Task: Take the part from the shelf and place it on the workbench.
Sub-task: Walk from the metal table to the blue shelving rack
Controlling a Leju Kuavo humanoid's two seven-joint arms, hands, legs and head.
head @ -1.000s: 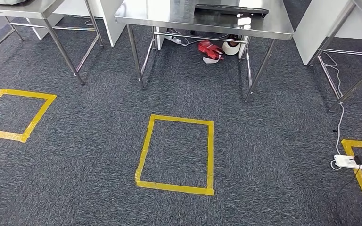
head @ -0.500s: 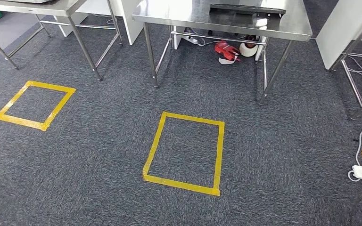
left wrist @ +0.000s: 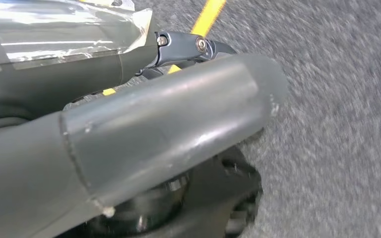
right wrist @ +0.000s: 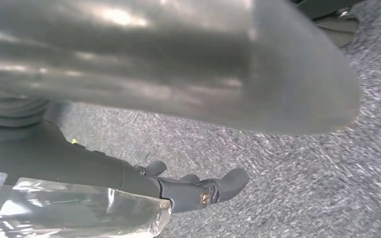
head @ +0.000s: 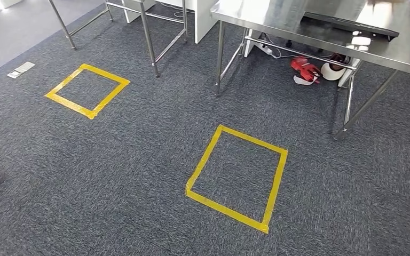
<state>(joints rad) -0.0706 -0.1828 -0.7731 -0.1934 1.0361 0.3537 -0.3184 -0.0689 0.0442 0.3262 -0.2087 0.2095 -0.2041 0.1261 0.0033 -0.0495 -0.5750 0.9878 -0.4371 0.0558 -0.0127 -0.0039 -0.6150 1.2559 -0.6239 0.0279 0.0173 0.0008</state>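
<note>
While both arms hang at the robot's sides for walking, the left hand (left wrist: 168, 124) and right hand (right wrist: 178, 64) carry nothing that I can see, thick smooth grey thumbs over dark fingers; spread or curled, I cannot tell. Beneath lies coarse grey carpet (head: 139, 160) with a yellow tape square (head: 237, 178). Far right stands a shiny steel counter (head: 277, 16). The part isn't visible.
</note>
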